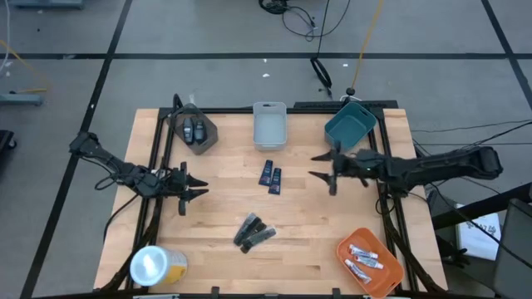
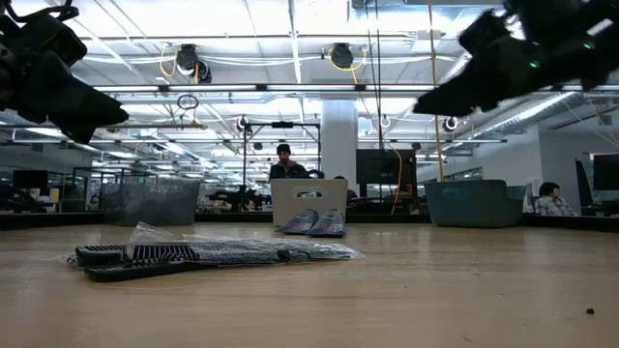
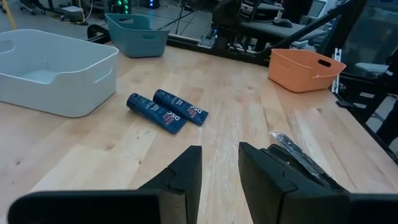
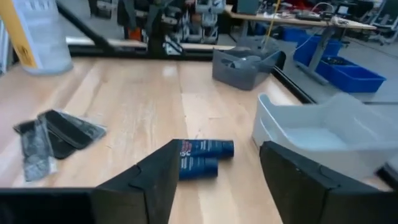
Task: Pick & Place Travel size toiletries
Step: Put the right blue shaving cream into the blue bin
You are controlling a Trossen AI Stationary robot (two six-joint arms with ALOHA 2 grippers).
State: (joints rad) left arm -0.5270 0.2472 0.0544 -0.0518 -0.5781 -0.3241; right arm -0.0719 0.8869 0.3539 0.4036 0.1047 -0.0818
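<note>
Partly sorted. Nearest: white tubes (image 1: 363, 259) in orange bin (image 1: 391, 281); black sticks (image 1: 253, 232) loose mid-table. Left gripper (image 1: 194, 187) and right gripper (image 1: 322, 165) hover, fingers apart, empty. Blue packets (image 1: 270, 175) loose. Farthest: grey ovals (image 1: 194, 130) in dark bin (image 1: 208, 138); white bin (image 1: 268, 126) empty.

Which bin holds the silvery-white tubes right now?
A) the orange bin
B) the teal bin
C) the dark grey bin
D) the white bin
A: the silvery-white tubes lie in the orange bin at the table's near right corner, seen from above.
</note>
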